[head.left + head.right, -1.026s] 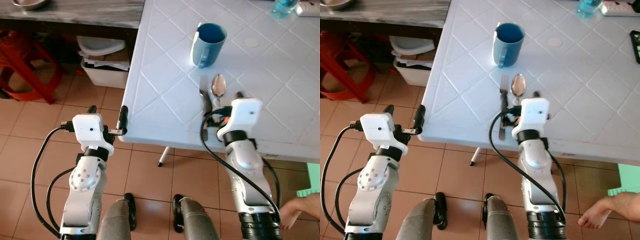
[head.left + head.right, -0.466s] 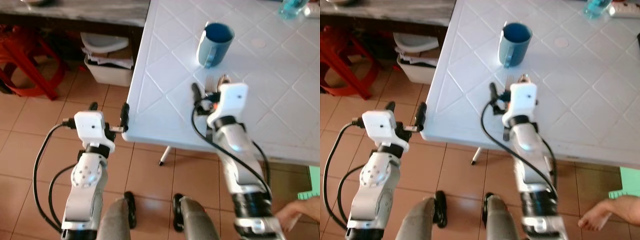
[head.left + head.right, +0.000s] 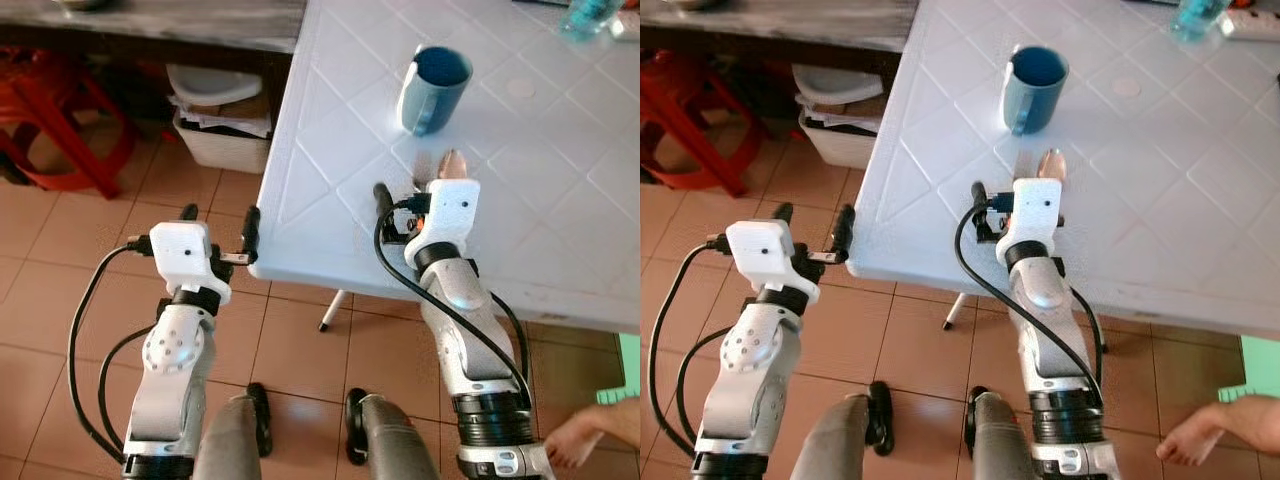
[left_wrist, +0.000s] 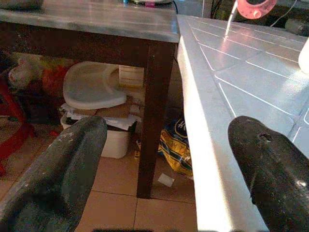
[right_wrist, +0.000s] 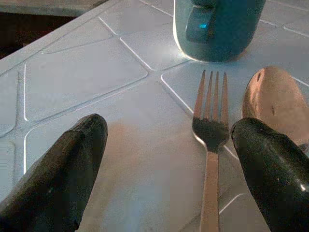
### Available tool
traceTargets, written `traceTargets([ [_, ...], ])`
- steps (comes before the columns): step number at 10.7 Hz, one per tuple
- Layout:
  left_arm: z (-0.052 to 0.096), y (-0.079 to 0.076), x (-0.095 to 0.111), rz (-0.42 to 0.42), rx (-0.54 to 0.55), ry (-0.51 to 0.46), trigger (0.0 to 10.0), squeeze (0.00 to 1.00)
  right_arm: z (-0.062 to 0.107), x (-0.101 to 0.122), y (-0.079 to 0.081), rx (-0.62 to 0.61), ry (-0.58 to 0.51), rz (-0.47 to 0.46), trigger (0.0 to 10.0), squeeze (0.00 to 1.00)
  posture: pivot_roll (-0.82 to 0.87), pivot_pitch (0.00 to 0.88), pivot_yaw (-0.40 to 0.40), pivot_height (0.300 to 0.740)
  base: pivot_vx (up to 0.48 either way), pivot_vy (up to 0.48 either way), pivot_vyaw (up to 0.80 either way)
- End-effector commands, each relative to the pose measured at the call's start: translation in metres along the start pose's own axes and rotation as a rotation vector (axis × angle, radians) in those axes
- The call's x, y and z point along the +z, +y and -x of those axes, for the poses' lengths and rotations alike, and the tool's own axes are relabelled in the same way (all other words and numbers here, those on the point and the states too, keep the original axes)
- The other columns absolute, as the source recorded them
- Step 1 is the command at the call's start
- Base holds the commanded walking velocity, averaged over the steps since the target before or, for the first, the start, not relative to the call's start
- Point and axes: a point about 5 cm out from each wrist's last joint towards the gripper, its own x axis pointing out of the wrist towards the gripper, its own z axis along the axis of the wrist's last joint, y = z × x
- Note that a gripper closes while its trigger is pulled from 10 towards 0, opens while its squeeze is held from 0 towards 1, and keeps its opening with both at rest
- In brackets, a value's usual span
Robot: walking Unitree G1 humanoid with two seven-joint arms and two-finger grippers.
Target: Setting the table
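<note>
— How are the arms built?
— Two silver arms are seen, each made of rounded metal segments. A white boxy camera housing is mounted at each wrist. The left arm's (image 3: 172, 350) elbow joint is dotted with small screws. A ribbed black collar is fitted low on the right arm (image 3: 468, 330).

— And the cables?
— Black cables are looped from each housing down along the forearm.

— The grippers?
— Two long black fingers are carried by the left gripper (image 4: 159, 179) and the right gripper (image 5: 164, 179); the tips are rounded and matte.

— Below?
— Grey legs and black feet are visible.
</note>
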Motion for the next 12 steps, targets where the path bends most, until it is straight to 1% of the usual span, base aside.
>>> traceTargets([
  [1, 0.001, 0.001, -0.003, 0.004, 0.0, 0.01, 10.0, 0.0, 0.004, -0.005, 0.0, -0.008, 0.031, -0.01, 10.0, 0.0, -0.04, 0.226, -0.013, 0.74, 0.0, 0.0, 0.0],
  [2, 0.001, 0.0, -0.003, 0.004, -0.005, 0.011, 10.0, 0.0, 0.005, -0.004, 0.0, -0.01, 0.041, -0.015, 10.0, 0.0, -0.05, 0.229, -0.013, 0.74, 0.0, 0.0, 0.0],
  [5, 0.001, -0.002, -0.004, 0.007, -0.022, 0.013, 10.0, 0.0, 0.008, -0.014, -0.007, -0.082, 0.154, -0.09, 10.0, 0.0, -0.05, 0.232, -0.019, 0.74, 0.0, 0.0, 0.0],
  [6, 0.001, -0.002, -0.004, 0.007, -0.026, 0.014, 10.0, 0.0, 0.009, -0.017, -0.009, -0.093, 0.174, -0.103, 10.0, 0.0, -0.05, 0.232, -0.019, 0.74, 0.0, 0.0, 0.0],
  [7, 0.001, -0.003, -0.004, 0.006, -0.029, 0.015, 10.0, 0.0, 0.009, -0.019, -0.011, -0.113, 0.202, -0.127, 6.0, 0.0, -0.05, 0.235, -0.019, 0.74, 0.0, 0.0, 0.0],
  [8, 0.001, -0.003, -0.004, 0.005, -0.036, 0.016, 10.0, 0.0, 0.011, -0.026, -0.016, -0.155, 0.265, -0.17, 4.4, 0.0, -0.05, 0.237, -0.019, 0.74, 0.0, 0.0, 0.0],
  [9, 0.0, -0.004, -0.004, 0.005, -0.042, 0.019, 10.0, 0.0, 0.012, -0.03, -0.018, -0.165, 0.293, -0.184, 3.4, 0.0, -0.05, 0.238, -0.018, 0.74, 0.0, 0.0, 0.0],
  [10, 0.001, -0.004, -0.004, 0.005, -0.048, 0.022, 10.0, 0.0, 0.014, -0.033, -0.019, -0.176, 0.313, -0.202, 0.0, 0.0, -0.05, 0.24, -0.016, 0.74, 0.0, 0.0, 0.0],
  [12, 0.0, -0.005, -0.005, 0.004, -0.061, 0.027, 10.0, 0.0, 0.014, -0.037, -0.02, -0.171, 0.35, -0.21, 0.0, 0.0, -0.05, 0.24, -0.013, 0.74, 0.0, 0.0, 0.0],
])
